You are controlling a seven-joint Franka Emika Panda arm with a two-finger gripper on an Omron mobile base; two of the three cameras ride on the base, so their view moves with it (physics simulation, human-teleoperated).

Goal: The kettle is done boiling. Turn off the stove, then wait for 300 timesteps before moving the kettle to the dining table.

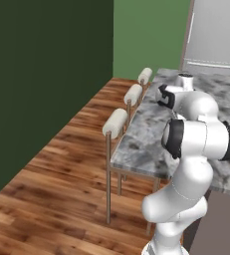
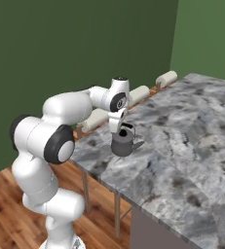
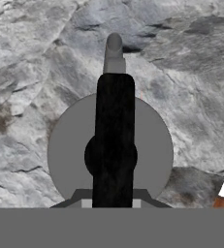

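The small dark grey kettle [image 2: 123,144] is over the near corner of the marble dining table [image 2: 182,126], close to the edge where the stools stand; whether it rests on the top or hangs just above it I cannot tell. My gripper [image 2: 120,121] comes down from above and is shut on the kettle's black handle [image 3: 114,135]. In the hand view I look straight down on the round kettle body [image 3: 65,155], its spout [image 3: 114,48] pointing away from me over the marble. In the left base view my own arm hides the kettle. The stove is out of view.
Three cream-cushioned stools [image 1: 115,122] [image 1: 133,93] [image 1: 145,75] line the table's left edge [image 1: 136,144]. Wooden floor [image 1: 52,189] lies to the left, with a dark green wall [image 1: 37,74] beyond. A tall grey appliance [image 1: 213,35] stands behind the table's far end.
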